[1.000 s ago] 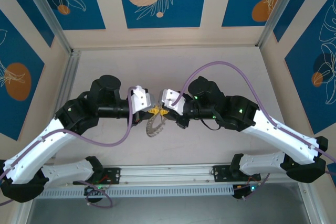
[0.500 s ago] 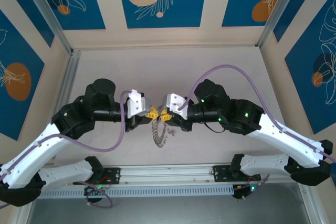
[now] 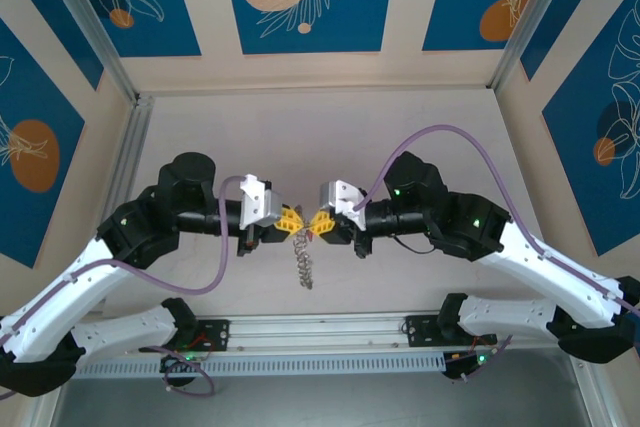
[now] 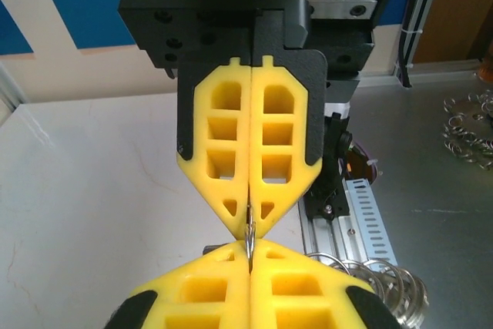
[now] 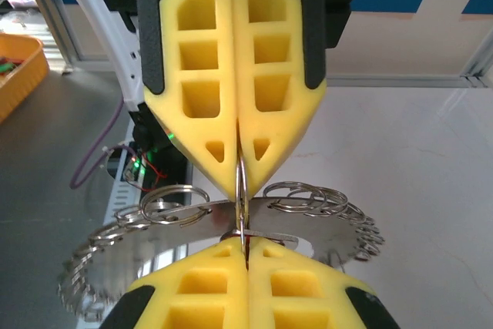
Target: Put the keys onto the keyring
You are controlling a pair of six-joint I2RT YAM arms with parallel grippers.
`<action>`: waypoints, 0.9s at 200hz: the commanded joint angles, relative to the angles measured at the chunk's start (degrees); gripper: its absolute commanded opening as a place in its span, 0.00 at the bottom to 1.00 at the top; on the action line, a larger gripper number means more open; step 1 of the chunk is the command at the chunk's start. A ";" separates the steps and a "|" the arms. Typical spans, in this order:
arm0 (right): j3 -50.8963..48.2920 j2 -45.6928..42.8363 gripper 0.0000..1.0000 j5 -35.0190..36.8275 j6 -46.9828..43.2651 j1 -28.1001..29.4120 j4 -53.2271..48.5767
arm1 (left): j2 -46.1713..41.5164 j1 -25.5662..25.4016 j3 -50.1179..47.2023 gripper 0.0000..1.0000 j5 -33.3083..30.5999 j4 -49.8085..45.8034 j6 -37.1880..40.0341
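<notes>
Keyring (image 3: 303, 259) hangs, apparently pinched between both arms' fingers (image 3: 291, 217).

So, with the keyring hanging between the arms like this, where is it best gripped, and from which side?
The bare wire at the top of the keyring, taken from either side, as the left gripper and right gripper do now, jaws shut flat across it. The silvery bunch hangs crowded below, so the lower arc probably offers no clean pinch.

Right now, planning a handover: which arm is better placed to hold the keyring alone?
Left, narrowly: left gripper and right gripper both pinch the keyring tip to tip, but it hangs slightly leftward.
</notes>
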 commanded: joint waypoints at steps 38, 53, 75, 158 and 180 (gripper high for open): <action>-0.49 1.70 0.00 -5.76 2.28 -2.23 -0.17 | -3.64 -0.37 -4.76 0.00 6.20 13.79 -5.49; -1.44 1.44 0.00 -4.87 2.62 -2.12 1.41 | -3.91 -0.37 -5.79 0.00 7.08 16.83 -7.12; -1.17 2.03 0.00 -6.10 2.71 -2.21 1.48 | -4.36 -0.33 -6.54 0.00 7.57 19.05 -8.17; 0.44 5.09 0.00 -8.02 2.08 -2.29 -0.09 | -4.67 -0.30 -6.63 0.00 7.49 19.87 -8.12; -0.57 3.51 0.02 -7.25 2.26 -2.27 0.97 | -4.63 -0.27 -6.71 0.00 7.14 19.77 -8.06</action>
